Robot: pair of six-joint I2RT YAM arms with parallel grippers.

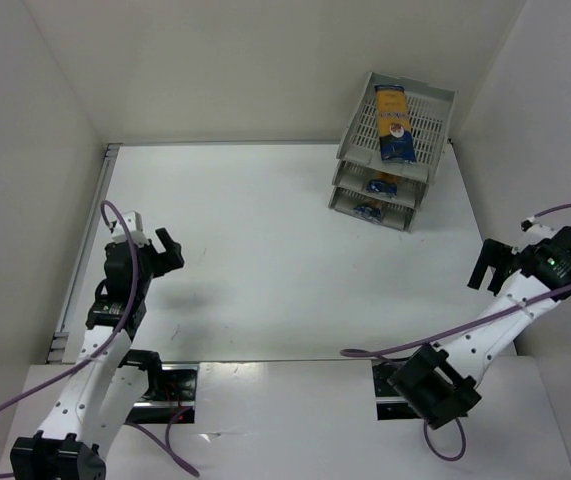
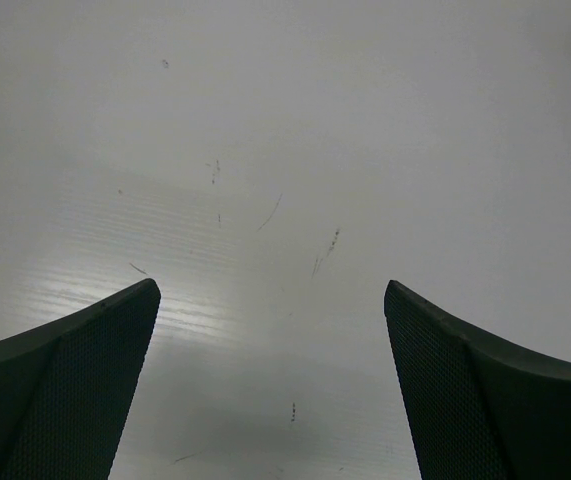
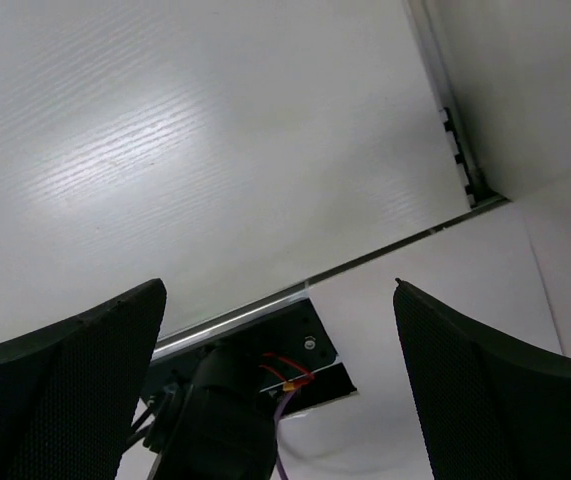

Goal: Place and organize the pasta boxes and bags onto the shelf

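The left claw [image 1: 171, 250] and the right claw [image 1: 484, 284] each gaped wide and empty over the white surface [image 1: 265, 260]. Well beyond the right claw, slightly to its left, stood the shelf [image 1: 427, 128]. A spaghetti packet [image 1: 392, 122] lay in each of its three tiers.

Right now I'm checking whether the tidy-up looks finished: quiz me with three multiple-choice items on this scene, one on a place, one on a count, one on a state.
1. Where does the tray stand on the table?
A. far right
B. near left
C. centre
2. How many pasta packets show in it?
A. one
B. three
C. five
3. How are the left gripper and right gripper?
A. both shut on packets
B. only the left holding one
C. both open, empty
Answers: 1 A, the top view shows it by the far right corner. 2 B, one packet shows on each of three tiers. 3 C, each wrist view shows spread fingers with nothing between.
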